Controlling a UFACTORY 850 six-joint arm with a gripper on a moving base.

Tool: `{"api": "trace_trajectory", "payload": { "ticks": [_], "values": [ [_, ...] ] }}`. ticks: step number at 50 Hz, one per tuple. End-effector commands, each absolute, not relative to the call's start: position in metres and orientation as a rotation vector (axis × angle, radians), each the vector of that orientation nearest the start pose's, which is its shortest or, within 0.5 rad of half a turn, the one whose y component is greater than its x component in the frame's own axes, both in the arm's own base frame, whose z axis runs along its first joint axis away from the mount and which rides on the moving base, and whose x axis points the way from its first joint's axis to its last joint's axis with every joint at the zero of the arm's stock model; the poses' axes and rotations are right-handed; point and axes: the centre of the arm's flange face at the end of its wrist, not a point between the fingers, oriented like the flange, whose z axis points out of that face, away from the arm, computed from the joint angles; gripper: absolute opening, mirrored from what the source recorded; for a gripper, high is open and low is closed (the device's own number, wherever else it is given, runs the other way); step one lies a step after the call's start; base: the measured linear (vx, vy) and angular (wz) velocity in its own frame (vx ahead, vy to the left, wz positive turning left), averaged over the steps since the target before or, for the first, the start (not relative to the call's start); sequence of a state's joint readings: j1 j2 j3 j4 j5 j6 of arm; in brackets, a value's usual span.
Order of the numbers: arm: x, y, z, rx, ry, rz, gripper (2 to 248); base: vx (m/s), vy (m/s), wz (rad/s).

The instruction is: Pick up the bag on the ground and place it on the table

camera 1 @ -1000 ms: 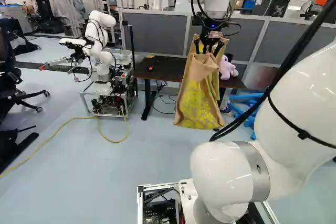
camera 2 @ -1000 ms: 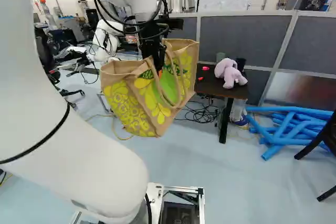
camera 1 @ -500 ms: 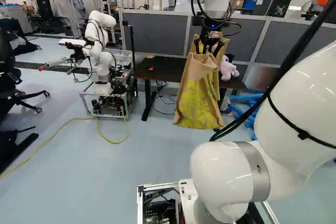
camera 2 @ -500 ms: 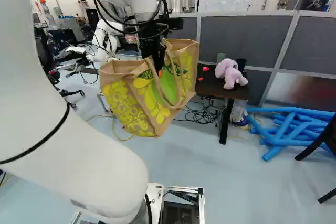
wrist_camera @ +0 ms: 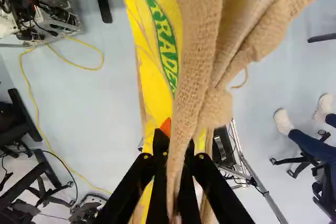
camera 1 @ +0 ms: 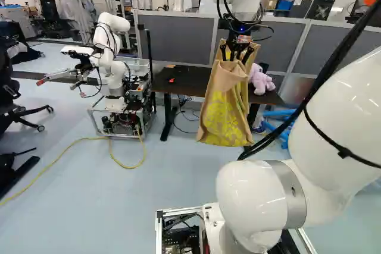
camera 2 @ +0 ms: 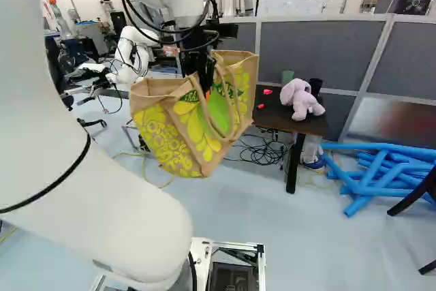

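Note:
In the left base view my gripper (camera 1: 237,50) points down with the burlap bag (camera 1: 224,108) hanging below it, off the floor. The bag, tan with yellow and green print, also shows in the right base view, tilted, its handles looped near the fingers. In the wrist view the gripper (wrist_camera: 175,153) is shut on the bag's burlap strap (wrist_camera: 191,93), which runs between its fingers and partly hides their tips. The dark table (camera 2: 308,122) stands beyond the bag, which covers part of its top in the left base view.
A pink plush toy (camera 2: 300,99), small red objects and a dark cup stand on the table. Blue foam tubes (camera 2: 385,175) lie right of it. Another robot (camera 1: 113,57) stands left of the table, a yellow cable (camera 1: 59,162) on the floor. Grey partitions rise behind.
The base has moved: the table and room have shifted slightly and look nearer. My arm keeps its pose, and the bag has stayed in the gripper, moving along with it.

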State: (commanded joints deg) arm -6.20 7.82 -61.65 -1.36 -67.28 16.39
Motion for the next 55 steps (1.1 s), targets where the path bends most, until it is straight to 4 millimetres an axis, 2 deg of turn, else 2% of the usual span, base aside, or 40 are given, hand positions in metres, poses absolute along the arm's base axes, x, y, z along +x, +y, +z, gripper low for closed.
{"api": "trace_trajectory", "payload": {
  "ticks": [55],
  "values": [
    [0.3994,-0.0454,0.6515,-3.101,0.605,-0.063,21,0.135,0.002,-0.011]
  ]
}}
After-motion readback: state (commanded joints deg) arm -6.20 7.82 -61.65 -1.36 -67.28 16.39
